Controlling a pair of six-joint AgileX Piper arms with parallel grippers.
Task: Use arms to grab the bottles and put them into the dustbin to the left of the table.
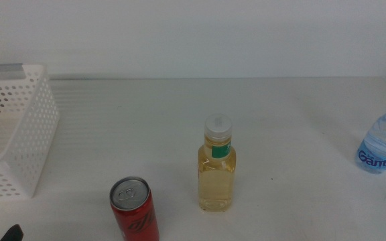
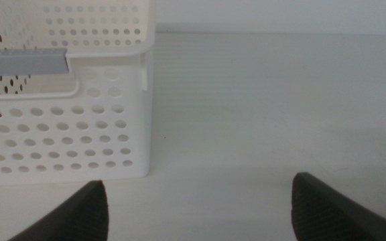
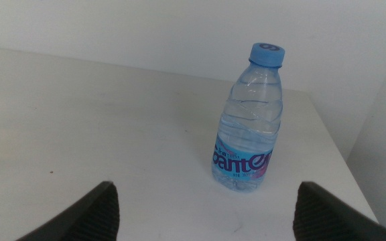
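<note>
A clear bottle of yellow liquid [image 1: 216,167] with a white cap stands upright mid-table. A small blue-capped water bottle [image 1: 383,142] stands at the table's right edge; the right wrist view shows this water bottle [image 3: 250,127] upright just ahead of my right gripper [image 3: 203,211], which is open and empty. The white perforated dustbin [image 1: 35,134] sits at the left. In the left wrist view the dustbin [image 2: 59,140] lies ahead and to one side of my left gripper [image 2: 200,207], open and empty. Only a dark tip of the left gripper [image 1: 11,233] shows in the middle view.
A red drinks can [image 1: 135,211] stands upright near the front edge, left of the yellow bottle. The white table [image 1: 300,120] ends close behind the water bottle on the right. A grey strip [image 2: 22,62] marks the dustbin's rim.
</note>
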